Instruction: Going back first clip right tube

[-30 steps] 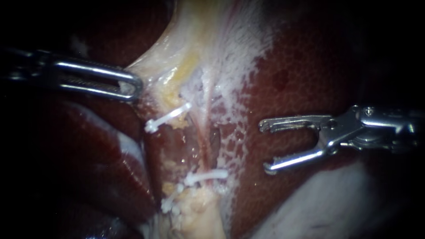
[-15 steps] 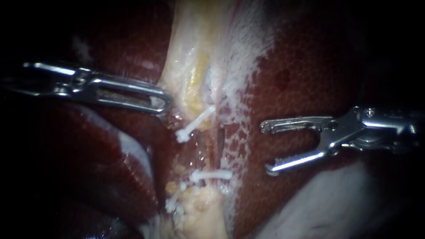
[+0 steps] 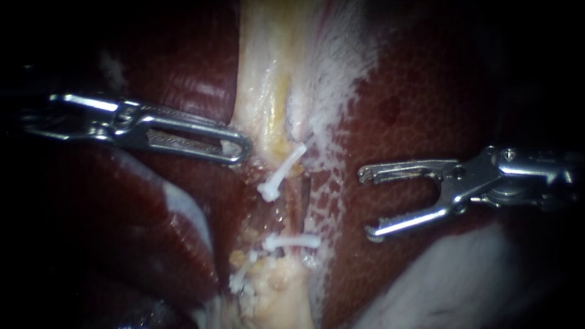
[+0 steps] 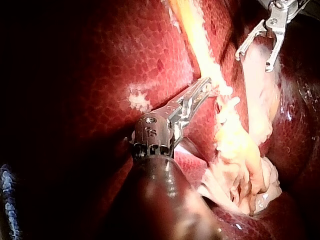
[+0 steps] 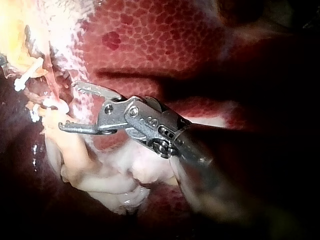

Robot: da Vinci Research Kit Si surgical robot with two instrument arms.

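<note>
My left instrument [image 3: 239, 148] comes in from the left, its slotted jaws shut on the edge of a pale yellow tissue band [image 3: 268, 73]. In the left wrist view these jaws [image 4: 207, 88] grip the same yellow strand [image 4: 200, 45]. A white clip [image 3: 281, 172] lies slanted across a tube [image 3: 291, 201] just right of the jaw tips. Lower down, a second white clip [image 3: 292, 241] crosses the tube. My right instrument [image 3: 365, 204] holds still over the liver [image 3: 426, 109], right of the tube, jaws open and empty. The right wrist view shows these open jaws [image 5: 69, 106] near the clips [image 5: 27, 76].
A third white clip [image 3: 241, 279] sits low on the fatty stump [image 3: 274, 292]. Dark red liver lobes [image 3: 164, 225] lie on the left of the band. Pale frosted tissue [image 3: 463, 286] fills the lower right. In the left wrist view, my right instrument [image 4: 253, 61] hangs beyond the strand.
My left instrument has moved right with the tissue in its jaws; the pale band has straightened and the upper clip has shifted right with it. The right instrument has stayed put.
</note>
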